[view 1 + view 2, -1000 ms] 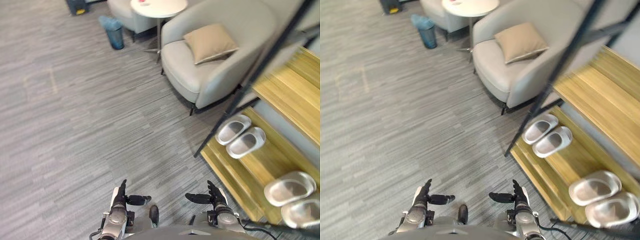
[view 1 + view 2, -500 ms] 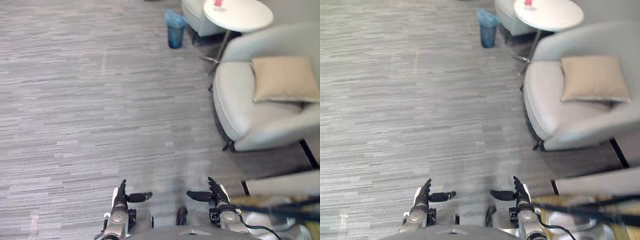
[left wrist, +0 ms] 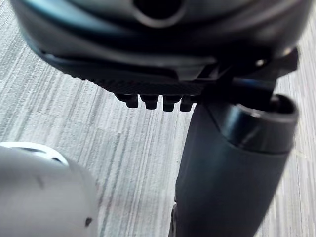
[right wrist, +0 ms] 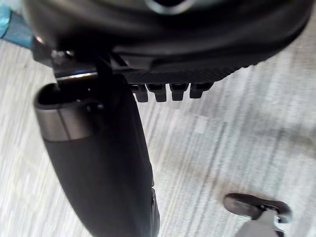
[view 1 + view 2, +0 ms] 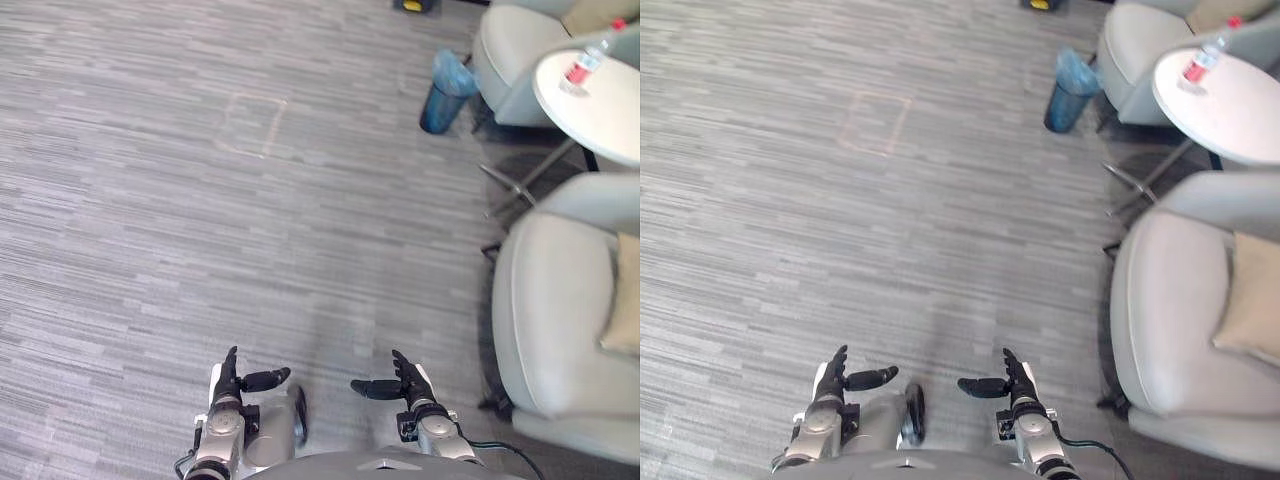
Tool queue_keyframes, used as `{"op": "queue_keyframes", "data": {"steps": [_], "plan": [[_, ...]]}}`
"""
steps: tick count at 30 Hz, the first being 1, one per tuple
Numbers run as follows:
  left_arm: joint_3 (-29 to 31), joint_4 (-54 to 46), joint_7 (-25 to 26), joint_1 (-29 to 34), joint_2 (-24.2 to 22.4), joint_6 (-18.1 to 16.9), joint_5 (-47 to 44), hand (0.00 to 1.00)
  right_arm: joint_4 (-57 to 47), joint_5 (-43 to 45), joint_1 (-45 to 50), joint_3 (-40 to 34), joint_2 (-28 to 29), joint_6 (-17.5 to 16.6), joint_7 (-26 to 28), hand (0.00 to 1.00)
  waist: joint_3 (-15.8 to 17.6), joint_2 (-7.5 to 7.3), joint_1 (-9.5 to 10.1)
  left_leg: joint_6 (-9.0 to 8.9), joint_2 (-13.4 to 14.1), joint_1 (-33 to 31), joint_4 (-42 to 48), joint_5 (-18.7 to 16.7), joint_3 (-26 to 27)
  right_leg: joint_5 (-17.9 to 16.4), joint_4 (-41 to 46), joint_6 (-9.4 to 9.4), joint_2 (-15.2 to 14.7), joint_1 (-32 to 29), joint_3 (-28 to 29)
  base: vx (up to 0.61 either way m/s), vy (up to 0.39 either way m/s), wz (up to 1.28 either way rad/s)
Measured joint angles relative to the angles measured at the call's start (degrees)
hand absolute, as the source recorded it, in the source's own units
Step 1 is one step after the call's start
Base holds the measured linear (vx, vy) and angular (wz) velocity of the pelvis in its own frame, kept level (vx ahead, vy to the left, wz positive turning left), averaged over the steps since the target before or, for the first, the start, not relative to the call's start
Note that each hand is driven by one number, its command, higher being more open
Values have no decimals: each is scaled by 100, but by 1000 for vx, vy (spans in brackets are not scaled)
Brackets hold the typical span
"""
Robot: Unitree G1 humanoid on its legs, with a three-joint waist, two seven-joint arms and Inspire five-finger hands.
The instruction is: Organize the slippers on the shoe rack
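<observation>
presently: left hand [image 5: 229,386], low over the grey carpet [image 5: 200,200], well apart from the armchair [image 5: 555,310]; fingers straight, thumb out, holding nothing. right hand [image 5: 408,380], nearer the armchair; likewise relaxed and empty. beyond the armchair: round table [image 5: 600,110] bearing a bottle [image 5: 581,68]; blue bin [image 5: 446,88]. slippers: none in or near the fingers; where they lie i cannot tell. step in hand, i judge: turning away from the rack; best done turning steadily, hands clear of the armchair.
</observation>
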Motion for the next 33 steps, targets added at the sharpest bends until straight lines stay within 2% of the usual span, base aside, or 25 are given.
{"op": "queue_keyframes", "data": {"steps": [2, 4, 5, 6, 7, 8, 9, 11, 12, 13, 14, 16, 18, 19, 20, 21, 22, 23, 25, 27, 28, 29, 31, 32, 33], "plan": [[-81, 14, 4, 26, -25, -2, 0, 100, -211, -39, 59, 102, -29, -34, 5, 100, 56, 222, -171, -22, 208, 756, -530, -43, -404, -521, -221, 46, 546, -847, 230, 598, -162, 88], [-95, 90, 9, 4, -31, 0, 1, 100, -357, -35, 41, 194, -51, -64, 14, 100, 88, 260, -221, -30, 358, 1140, -741, -51, -622, -654, -1504, 266, 749, -1578, 424, 711, -266, 85], [-107, 99, 7, -2, -33, -2, 1, 100, -434, -32, 31, 207, -54, -96, 12, 100, 62, 209, -254, -112, 402, 1231, -779, -100, -772, -482, -2373, 504, 763, -1776, 587, 616, -269, 125], [-137, 121, -8, 33, -3, -8, 4, 100, -492, -18, 80, 231, -64, -117, 12, 100, 34, 70, -391, -373, 384, 1406, -864, -275, -1076, 488, -3479, 669, 691, -1771, 704, 639, -293, 123], [-160, 244, -43, 2, -107, 10, 6, 100, -398, -16, 16, 206, -99, -62, 11, 100, 13, 220, -310, -427, 615, 1518, -910, -324, -1311, 226, -3407, 249, 845, -1631, 580, 639, -293, 84], [-149, 214, -81, 5, -142, 14, 6, 100, -401, -15, 0, 158, -99, -48, -5, 100, -5, 210, -226, -461, 613, 1486, -858, -254, -1391, 70, -3243, 266, 855, -1678, 606, 596, -293, 30], [-154, 201, -111, -9, -180, 10, 56, 100, -409, -11, -7, 97, -101, -26, -32, 100, -7, 204, -205, -629, 613, 1474, -589, -194, -1557, -268, -2894, 111, 807, -1654, 541, 542, -275, 35], [-152, 185, -110, -7, -269, 7, 67, 100, -545, -12, 132, 60, -106, 29, -39, 100, -29, 269, -370, -838, 655, 1216, 313, -220, -1739, -651, -2907, 53, 738, -1295, 206, 568, -278, 84], [-87, 126, -119, 0, -378, 17, 105, 100, -769, -11, 307, 52, -117, 81, -34, 100, -40, 352, -402, -1423, 754, 695, 1642, -77, -1741, -785, -3114, 7, 789, -885, -35, 466, -164, 88], [-64, 24, -125, 24, -439, 21, 113, 100, -876, -9, 381, 58, -111, 89, -42, 100, -68, 422, -366, -1859, 880, 301, 2600, 37, -1662, -830, -3312, -19, 904, -595, -150, 464, -127, 62], [6, -160, -133, 61, -483, 13, 116, 100, -904, -8, 396, 82, -76, 92, -43, 100, -73, 473, -281, -2005, 1108, -130, 3625, 99, -1323, -872, -3566, -72, 1054, -239, -179, 453, -100, 18], [139, -304, -129, 45, -509, 17, 117, 100, -901, 0, 395, 146, 51, 94, -44, 100, -83, 438, -160, -1594, 1526, -736, 4507, -25, -560, -896, -4056, -111, 1154, 458, -199, 445, -81, 8], [141, -419, -120, 52, -506, -4, 117, 100, -900, 63, 471, 163, 184, 90, -43, 100, -155, 326, -81, -1181, 1717, -1222, 3977, -243, 61, -857, -4637, -44, 1107, 1107, -209, 518, -6, 7], [139, -452, -119, -5, -514, -36, 117, 100, -883, 118, 458, 143, 235, 91, -44, 100, -139, 316, -6, -1042, 1580, -1548, 2572, -266, 262, -819, -4980, 55, 981, 1514, -177, 597, 83, -2], [139, -457, -119, -17, -515, -38, 113, 100, -881, 118, 456, 132, 237, 91, -44, 100, -134, 308, -2, -1007, 1533, -1600, 2327, -225, 248, -817, -4999, 93, 958, 1560, -171, 629, 183, -10], [134, -484, -109, -35, -512, -56, 106, 100, -829, 118, 472, 93, 248, 93, -45, 100, -132, 306, 55, -887, 1253, -1742, 957, 342, 67, -827, -5022, 240, 847, 1728, -106, 562, 215, -24], [121, -534, -94, -39, -458, -63, 54, 100, -696, 116, 495, 65, 261, 94, -49, 100, -146, 223, 165, -903, 995, -1627, 677, 1082, -122, -867, -5011, 430, 730, 1881, 81, 710, 236, -1], [109, -523, -67, -88, -340, -72, 45, 100, -598, 113, 494, 70, 349, 119, -51, 100, -206, -15, 98, -822, 806, -1589, 628, 1031, -71, -825, -4926, 529, 508, 1862, 144, 610, 177, 12], [80, -433, -39, -120, -224, -89, 45, 100, -483, 94, 475, 58, 357, 130, -44, 100, -224, -103, 70, -735, 742, -1596, 872, 726, -61, -517, -4317, 764, 367, 1604, 563, 608, 211, 18], [73, -280, -41, -87, -112, -26, 33, 100, -432, 90, 449, 44, 371, 160, -44, 100, -186, -159, 71, -630, 642, -1237, 937, 430, 65, -110, -3152, 534, 238, 1297, 782, 604, 217, -13], [49, -195, -41, -17, -28, -18, 33, 100, -370, 86, 403, 49, 353, 167, -39, 100, -158, -223, 41, -587, 586, -675, 623, 243, 213, 628, -1817, 252, -67, 801, 794, 579, 134, -33], [-12, -130, -33, 31, 19, 8, 37, 100, -345, 86, 368, 58, 314, 171, -35, 100, -102, -179, 3, -563, 525, -119, 281, 124, 333, 824, -655, 104, -373, 332, 718, 564, 110, -36], [-93, -35, -12, 29, 28, 36, 52, 100, -351, 70, 298, 84, 280, 163, -18, 100, -54, -68, -78, -557, 577, 558, -171, 57, 359, 14, 176, 51, -361, -336, 576, 485, 62, -26], [-131, -33, -15, 47, 28, 35, 53, 100, -360, 25, 290, 85, 273, 155, -14, 100, -53, -7, -113, -575, 644, 721, -318, 47, 359, -141, 183, 43, -258, -508, 515, 520, 18, -14], [-176, -13, -32, 51, 19, 35, 58, 100, -400, -27, 191, 155, 253, 111, -1, 100, 20, 118, -201, -583, 847, 1161, -648, 45, 389, -561, -252, 93, 138, -980, 363, 405, -17, -2]]}}
